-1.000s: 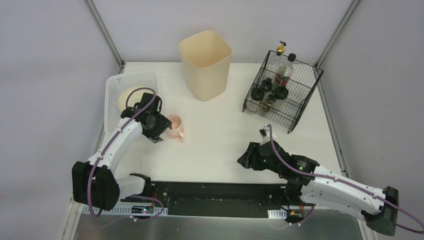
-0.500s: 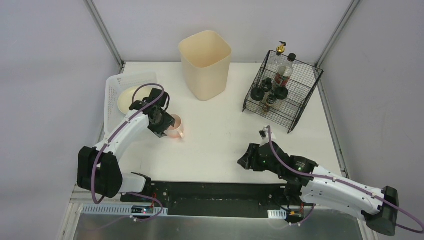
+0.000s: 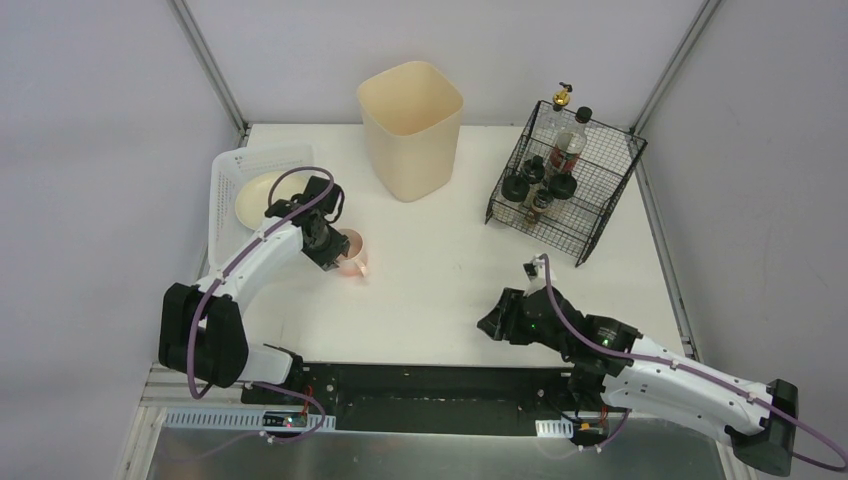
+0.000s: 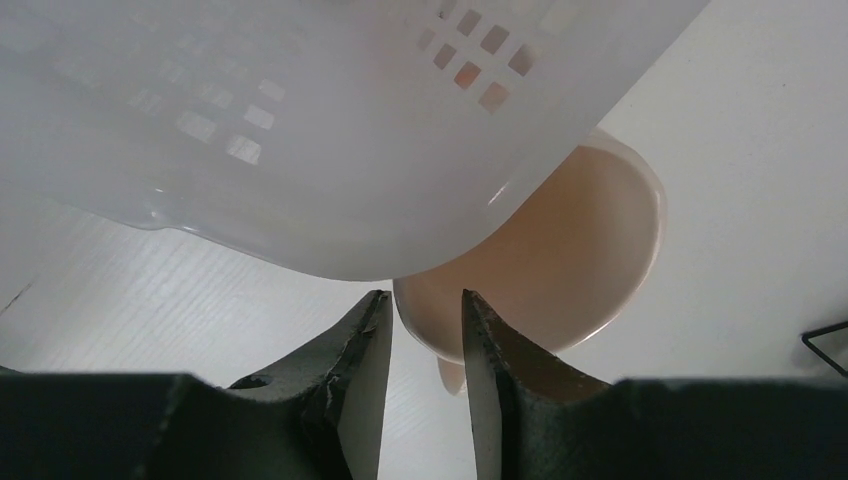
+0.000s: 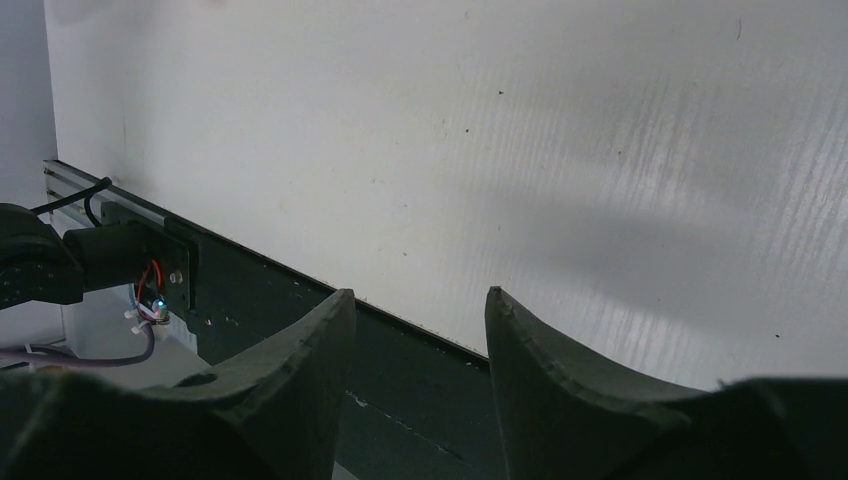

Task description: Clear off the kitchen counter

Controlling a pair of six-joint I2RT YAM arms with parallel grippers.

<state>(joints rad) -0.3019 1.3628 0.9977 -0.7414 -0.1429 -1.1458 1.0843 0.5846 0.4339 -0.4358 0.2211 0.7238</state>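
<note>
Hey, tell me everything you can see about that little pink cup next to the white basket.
The pink cup is small, round, smooth and glossy, plastic by its look, with a small handle on the side facing the arms. It stands upright and looks empty on the white counter, close beside a corner of the perforated basket. The left gripper straddles its rim by the handle; whether the fingers pinch it cannot be told.

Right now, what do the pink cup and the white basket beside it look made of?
Pink cup: probably plastic, smooth matte, thin even-coloured wall. White basket: plastic, slightly translucent with soft gloss, moulded square holes in its wall.
</note>
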